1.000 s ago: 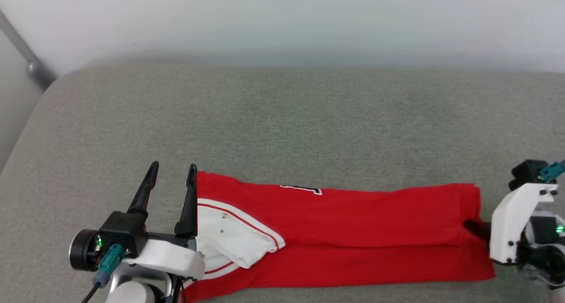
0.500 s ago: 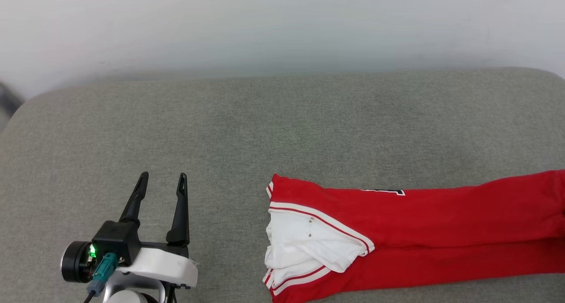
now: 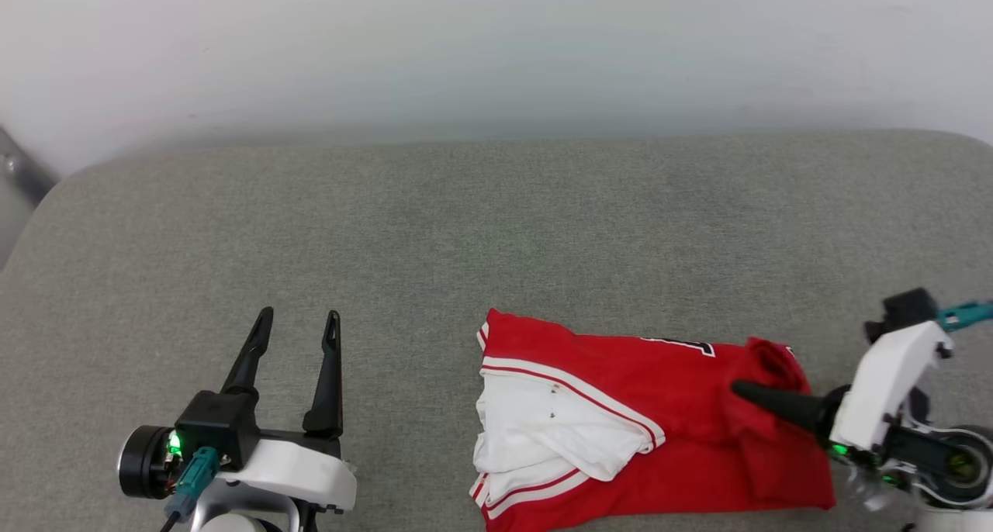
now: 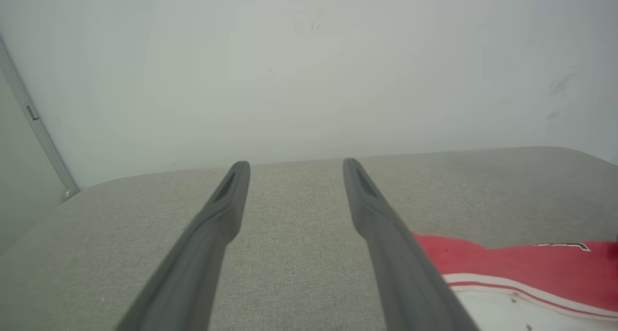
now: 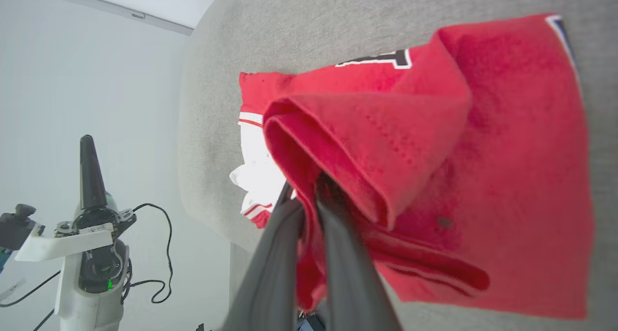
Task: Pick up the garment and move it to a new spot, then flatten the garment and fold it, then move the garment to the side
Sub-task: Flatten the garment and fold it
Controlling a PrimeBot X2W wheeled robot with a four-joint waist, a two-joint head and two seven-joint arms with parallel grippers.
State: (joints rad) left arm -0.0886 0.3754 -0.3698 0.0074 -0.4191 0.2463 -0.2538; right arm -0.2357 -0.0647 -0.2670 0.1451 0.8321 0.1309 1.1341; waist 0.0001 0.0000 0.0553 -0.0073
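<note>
Head view: right gripper, jaws clamped on the hem of the red jersey, should carry it level toward the collar; left gripper jaws wide.

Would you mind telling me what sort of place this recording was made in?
Probably an indoor test room: a grey fabric-covered cushion against a bare pale wall, with a red jersey on it.

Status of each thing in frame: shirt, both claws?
Red jersey T-shirt with white sleeves: folded narrow on grey padded surface, one end lifted and doubled over.
Left claw: open, empty, clear of the shirt.
Right claw: shut on the shirt's lifted end.
</note>
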